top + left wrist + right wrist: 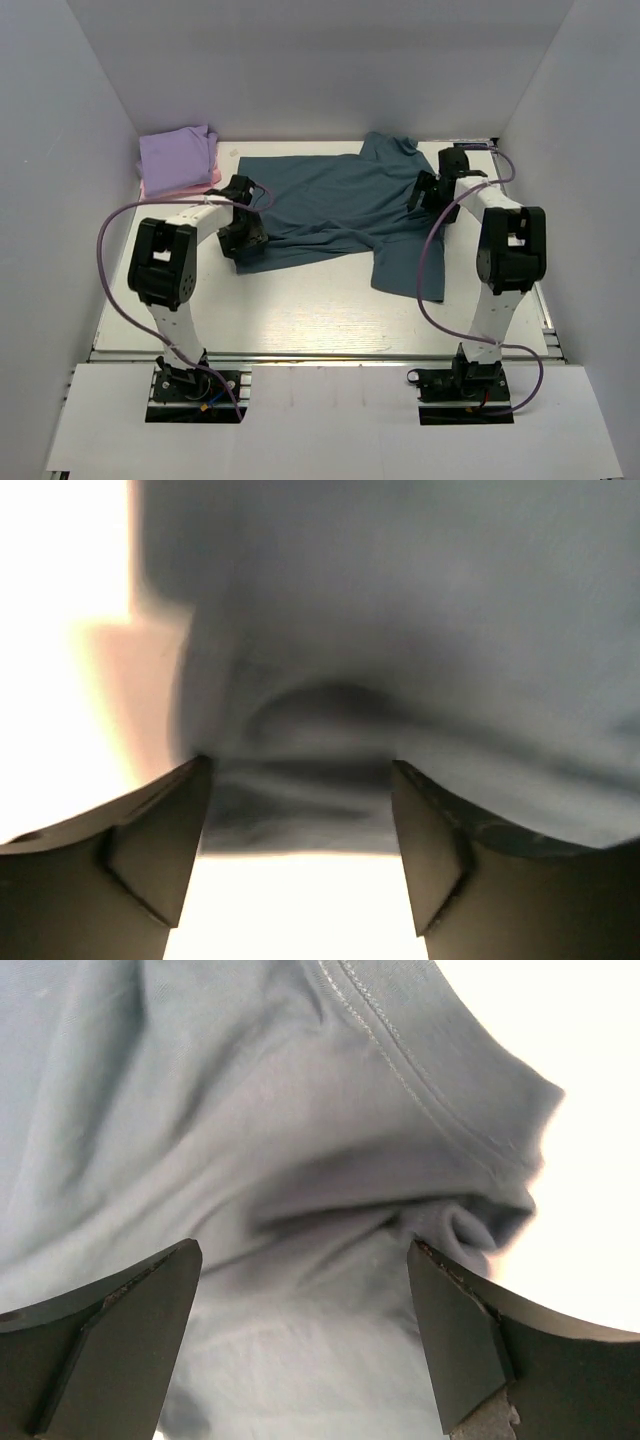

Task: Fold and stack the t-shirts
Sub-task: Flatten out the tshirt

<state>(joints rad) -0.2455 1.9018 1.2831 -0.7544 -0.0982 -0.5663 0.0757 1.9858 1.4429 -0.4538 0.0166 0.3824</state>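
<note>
One teal t-shirt (330,205), long axis left-right, hem leftward, sleeves rightward.

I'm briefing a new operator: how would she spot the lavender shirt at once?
Go to the far left corner of the table, left of the big teal shirt spread out. The lavender shirt lies there, folded small, atop a pink shirt whose edge peeks out below. It alone is purple.

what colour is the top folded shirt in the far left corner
The folded shirt is lavender-purple; the top external view shows it best.
</note>
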